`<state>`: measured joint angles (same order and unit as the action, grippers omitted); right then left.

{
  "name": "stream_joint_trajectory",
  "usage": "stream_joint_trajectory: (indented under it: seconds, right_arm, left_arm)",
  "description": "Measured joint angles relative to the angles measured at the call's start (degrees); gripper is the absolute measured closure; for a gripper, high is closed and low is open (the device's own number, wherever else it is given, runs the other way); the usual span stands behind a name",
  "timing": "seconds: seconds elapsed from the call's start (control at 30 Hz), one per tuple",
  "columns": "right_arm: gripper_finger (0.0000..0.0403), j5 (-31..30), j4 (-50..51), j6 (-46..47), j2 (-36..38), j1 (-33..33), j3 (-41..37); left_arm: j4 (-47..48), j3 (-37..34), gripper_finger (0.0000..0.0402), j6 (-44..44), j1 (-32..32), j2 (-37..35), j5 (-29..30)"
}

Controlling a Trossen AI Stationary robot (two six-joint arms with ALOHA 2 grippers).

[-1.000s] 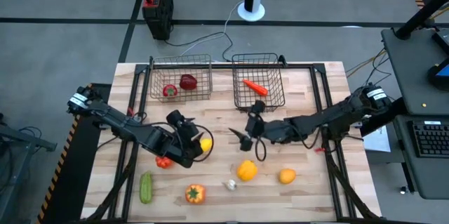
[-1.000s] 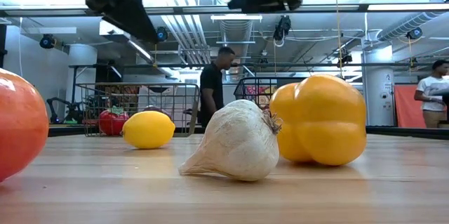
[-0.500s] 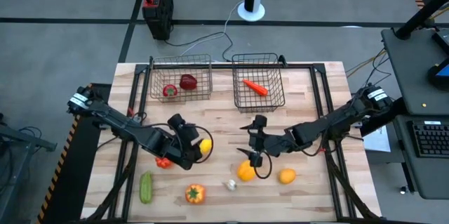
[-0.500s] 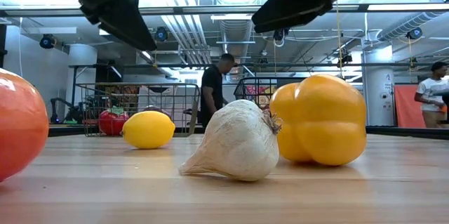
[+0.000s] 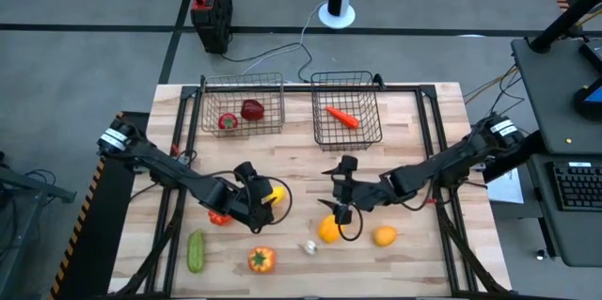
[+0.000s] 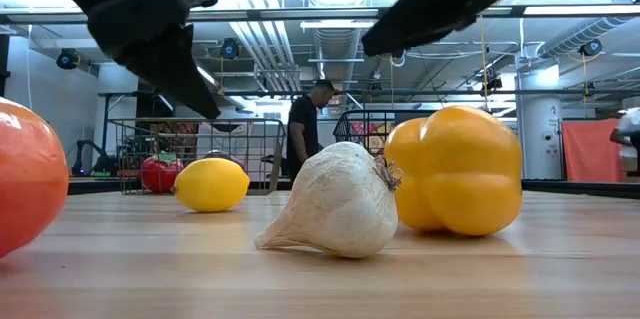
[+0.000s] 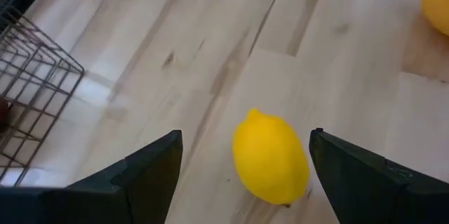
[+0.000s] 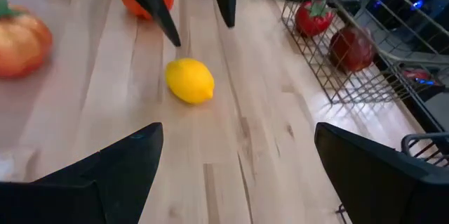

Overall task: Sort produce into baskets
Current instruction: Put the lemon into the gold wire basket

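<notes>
A yellow lemon (image 7: 270,157) lies on the wooden table (image 5: 292,164). My left gripper (image 7: 245,135) hangs open just above it, slanting down, one finger on each side and neither touching. My right gripper (image 5: 339,208) is open with nothing between its fingers, above the yellow pepper (image 5: 329,231). The left basket (image 5: 243,104) holds a red tomato (image 5: 227,122) and a dark red apple (image 5: 252,109). A carrot (image 5: 340,117) lies in the right basket (image 5: 345,107). Loose on the table are a garlic (image 5: 308,247), an orange (image 5: 384,236), an orange pepper (image 5: 261,260), a cucumber (image 5: 195,251) and a tomato (image 5: 219,216).
Both baskets stand side by side at the table's far edge. The loose produce lies in the near half, and bare wood shows between it and the baskets. A black frame (image 5: 442,140) runs along the table's sides. People stand in the room beyond the table.
My left gripper has sunk toward the lemon and tipped further down, staying open. My right gripper has moved from near the right basket toward the table's near edge, over the yellow pepper, and has tipped down, staying open. No produce has moved.
</notes>
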<state>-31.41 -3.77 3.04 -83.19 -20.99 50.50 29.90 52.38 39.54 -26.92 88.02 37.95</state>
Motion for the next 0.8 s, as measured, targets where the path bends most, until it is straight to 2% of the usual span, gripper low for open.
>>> stream_joint_trajectory:
  seconds: [0.13, 0.3, 0.4, 0.8]
  right_arm:
    - [0.0039, -0.09, -2.23, -1.89, -0.22, 0.0, -0.17]
    - [0.0039, -0.22, -12.85, -11.52, 1.06, 0.01, 0.24]
    - [0.0039, -0.24, -14.18, -14.52, 1.18, 0.26, 1.21]
    - [0.0039, -0.08, -11.38, -7.68, 0.67, 0.39, 0.26]
  left_arm:
    - [-0.28, 0.02, 0.0108, -0.05, -0.06, 0.78, 0.0]
    - [-0.21, 0.02, 0.0108, 1.03, -0.04, 2.77, 0.0]
    - [-0.12, 0.02, 0.0108, 1.99, -0.04, 4.16, -0.1]
    - [-0.36, 0.09, 0.0106, 2.96, -0.02, 6.02, -0.09]
